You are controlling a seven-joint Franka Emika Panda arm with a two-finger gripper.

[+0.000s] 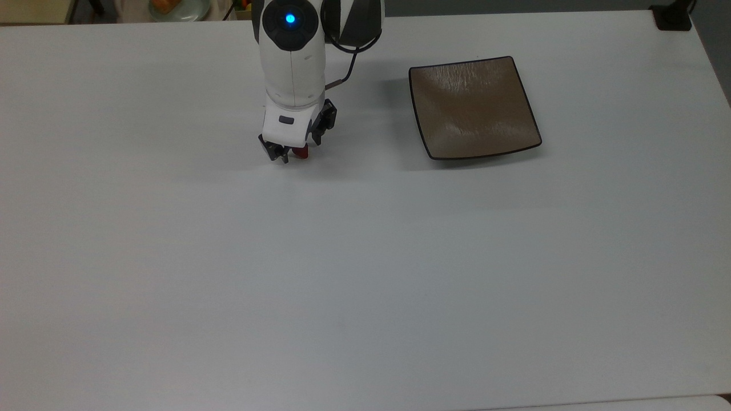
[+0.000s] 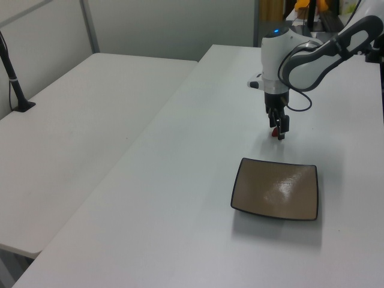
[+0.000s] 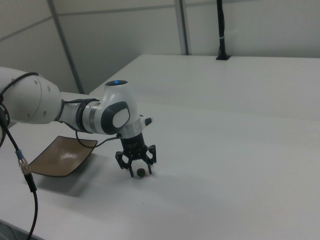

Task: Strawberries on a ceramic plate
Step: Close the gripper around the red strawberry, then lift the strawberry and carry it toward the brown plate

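Claw (image 3: 140, 172) spread open astride the tiny red strawberry (image 1: 301, 151) on the white counter (image 1: 365, 257), square brown plate (image 1: 473, 107) apart

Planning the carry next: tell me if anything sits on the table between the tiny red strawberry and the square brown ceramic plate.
Nothing visible does. The tiny red strawberry lies between the open hand's fingers, and only bare white table separates it from the square brown ceramic plate.

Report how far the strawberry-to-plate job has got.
Done: the gripper is down at the table with its open fingers on either side of the strawberry. In hand: nothing yet; the strawberry sits on the white table, not gripped. Left: close, lift, carry it to the top view's right and set it on the ceramic plate, which holds nothing.
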